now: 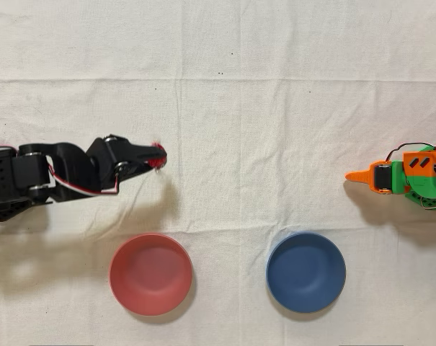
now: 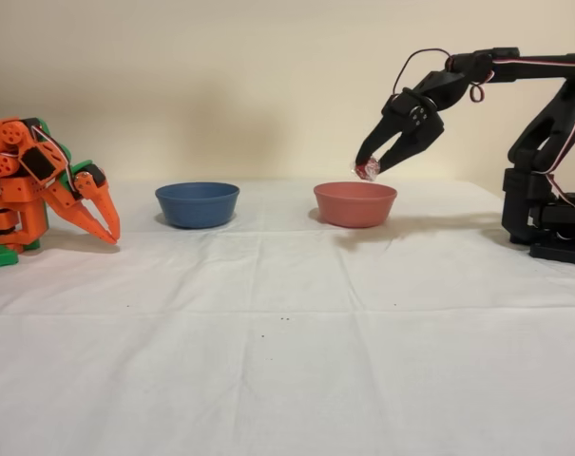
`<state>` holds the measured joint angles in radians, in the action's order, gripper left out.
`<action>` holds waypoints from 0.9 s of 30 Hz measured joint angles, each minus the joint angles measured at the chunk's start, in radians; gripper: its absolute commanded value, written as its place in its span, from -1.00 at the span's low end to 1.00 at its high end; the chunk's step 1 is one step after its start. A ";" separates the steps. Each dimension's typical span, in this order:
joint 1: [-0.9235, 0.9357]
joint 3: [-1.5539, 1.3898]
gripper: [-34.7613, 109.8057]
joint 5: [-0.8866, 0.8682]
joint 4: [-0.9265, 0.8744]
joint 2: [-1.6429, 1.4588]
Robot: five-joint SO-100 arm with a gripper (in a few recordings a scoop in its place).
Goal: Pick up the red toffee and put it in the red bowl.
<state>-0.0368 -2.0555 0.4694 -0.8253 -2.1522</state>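
On a bench [image 2: 287, 361] draped in creased white cloth before a plain cream wall, the black arm's jaws [image 2: 371, 169] grasp the red toffee [image 2: 369, 170] beside the red bowl [image 2: 354, 203].

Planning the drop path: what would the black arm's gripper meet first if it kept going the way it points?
Probably bare tablecloth. The gripper, holding the red toffee, points down and forward, and overhead it sits beside the red bowl, not over it.
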 measured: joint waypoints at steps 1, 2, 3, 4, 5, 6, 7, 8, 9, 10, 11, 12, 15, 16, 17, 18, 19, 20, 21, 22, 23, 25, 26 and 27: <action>0.012 -0.011 -0.38 0.012 -0.008 -0.014; 0.025 -0.018 -0.38 0.021 -0.009 -0.023; 0.032 -0.021 -0.38 0.026 -0.011 -0.032; 0.038 -0.021 -0.38 0.034 -0.018 -0.040; 0.054 -0.021 -0.38 0.041 -0.025 -0.046; 0.071 -0.021 -0.38 0.046 -0.034 -0.051; 0.086 -0.021 -0.38 0.049 -0.040 -0.054; 0.106 -0.021 -0.38 0.049 -0.043 -0.060; 0.127 -0.021 -0.38 0.049 -0.043 -0.066; 0.147 -0.021 -0.38 0.051 -0.043 -0.071; 0.166 -0.023 -0.38 0.051 -0.043 -0.072; 0.179 -0.023 -0.38 0.051 -0.043 -0.075; 0.218 -0.023 -0.38 0.064 -0.043 -0.075; 0.238 -0.023 -0.38 0.067 -0.043 -0.075; 0.256 -0.023 -0.38 0.074 -0.040 -0.075; 0.281 -0.023 -0.38 0.080 -0.035 -0.075; 0.301 -0.023 -0.38 0.089 -0.029 -0.075; 0.313 -0.023 -0.38 0.095 -0.021 -0.075; 0.328 -0.023 -0.38 0.100 -0.012 -0.075; 0.334 -0.023 -0.38 0.107 -0.006 -0.074; 0.348 -0.023 -0.38 0.114 0.005 -0.064; 0.380 -0.023 -0.38 0.118 0.031 -0.038; 0.400 -0.023 -0.38 0.118 0.041 -0.021; 0.423 -0.023 -0.38 0.118 0.054 -0.005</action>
<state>0.3866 -2.0785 0.5875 -0.7716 -2.1568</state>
